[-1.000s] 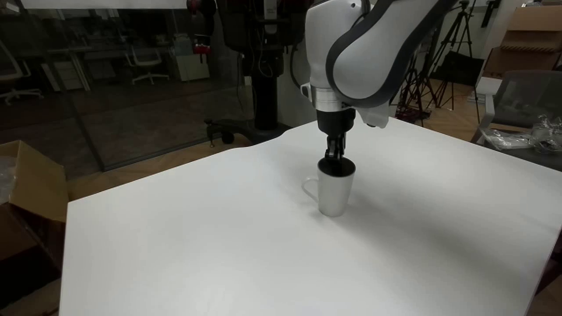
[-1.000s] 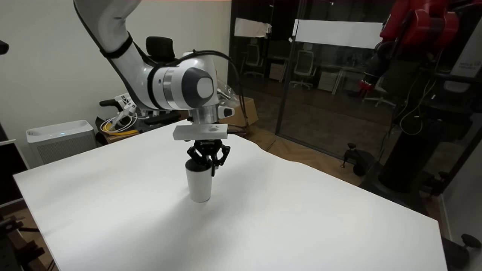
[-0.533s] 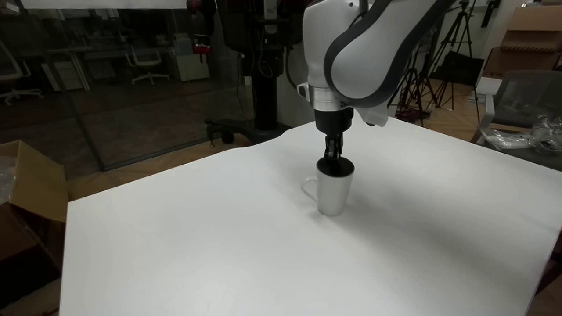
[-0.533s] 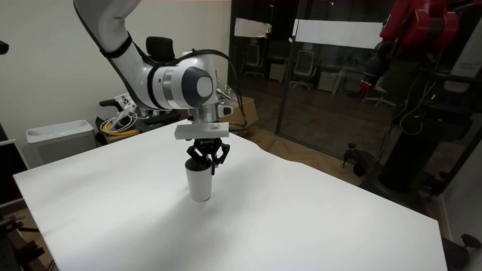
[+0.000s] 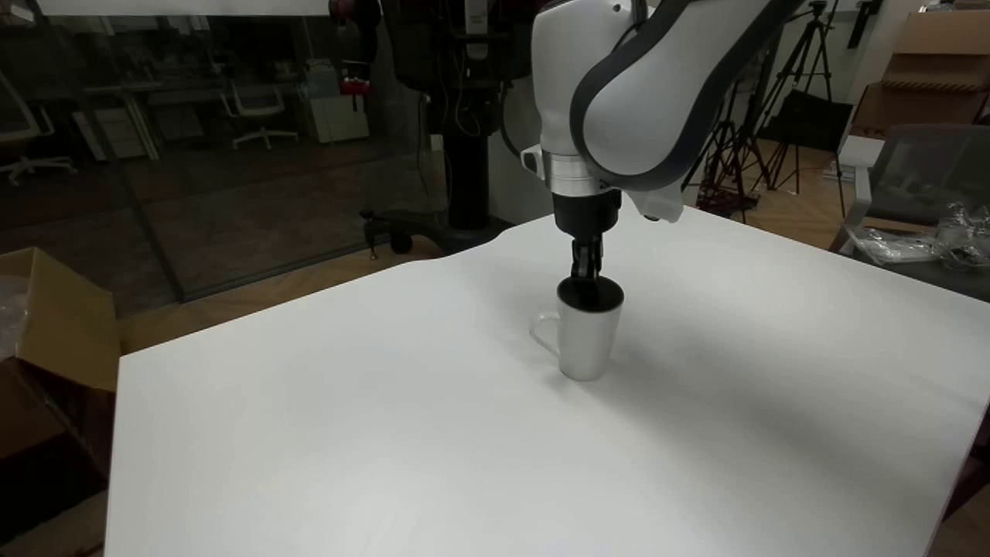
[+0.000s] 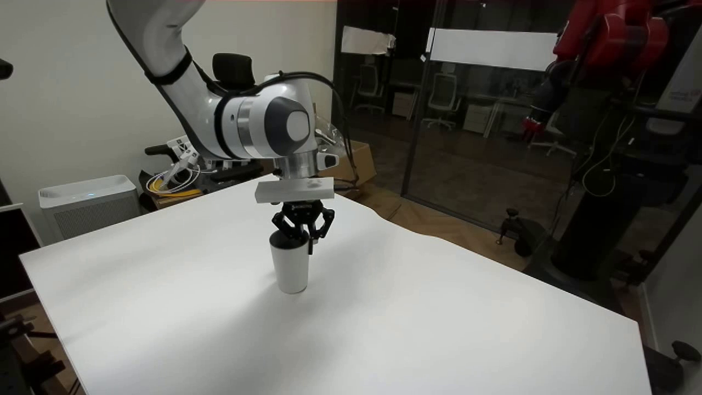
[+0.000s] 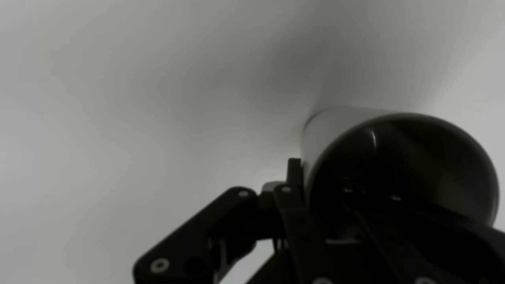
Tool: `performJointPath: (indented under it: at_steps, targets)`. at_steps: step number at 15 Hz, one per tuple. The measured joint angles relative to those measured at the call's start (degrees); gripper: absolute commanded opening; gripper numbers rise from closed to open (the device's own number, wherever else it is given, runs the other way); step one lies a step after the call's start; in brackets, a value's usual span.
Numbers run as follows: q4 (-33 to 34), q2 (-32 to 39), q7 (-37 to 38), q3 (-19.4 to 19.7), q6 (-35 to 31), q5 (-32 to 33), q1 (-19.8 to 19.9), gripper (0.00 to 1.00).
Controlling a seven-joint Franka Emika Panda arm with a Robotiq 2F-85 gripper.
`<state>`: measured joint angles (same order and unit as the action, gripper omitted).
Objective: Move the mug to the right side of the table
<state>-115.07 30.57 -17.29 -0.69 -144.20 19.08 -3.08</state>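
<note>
One fingertip (image 7: 294,172) stands outside the mug (image 5: 585,348), its mate dips inside, so the pincer (image 6: 305,244) looks clamped on the mug's wall, presumably as that's narrower than the body; the mug is just beneath, still standing on the bench (image 5: 332,418)

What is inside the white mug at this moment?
Inside the mug is one finger of the pincer, down past the rim. It covers part of the space, and the rest is so dark that the bottom cannot be made out.
</note>
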Motion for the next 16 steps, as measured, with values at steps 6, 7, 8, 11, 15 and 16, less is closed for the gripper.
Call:
performJointPath:
  at_steps: [6,7,8,11,15,16]
  targets:
    - [0.01,0.0,-0.17,-0.01,0.0,0.0,0.0,0.03]
    - [0.01,0.01,-0.17,-0.01,0.0,-0.01,0.01,0.03]
    - [0.0,0.01,-0.17,-0.01,-0.02,-0.01,0.01,0.03]
    - [-0.21,-0.08,0.86,0.16,-0.32,-0.54,0.08,0.03]
    - [-1.35,-0.96,2.74,0.36,-2.25,-5.3,1.93,0.03]
    - [-1.87,-1.49,2.75,0.34,-2.97,-7.0,2.77,0.03]
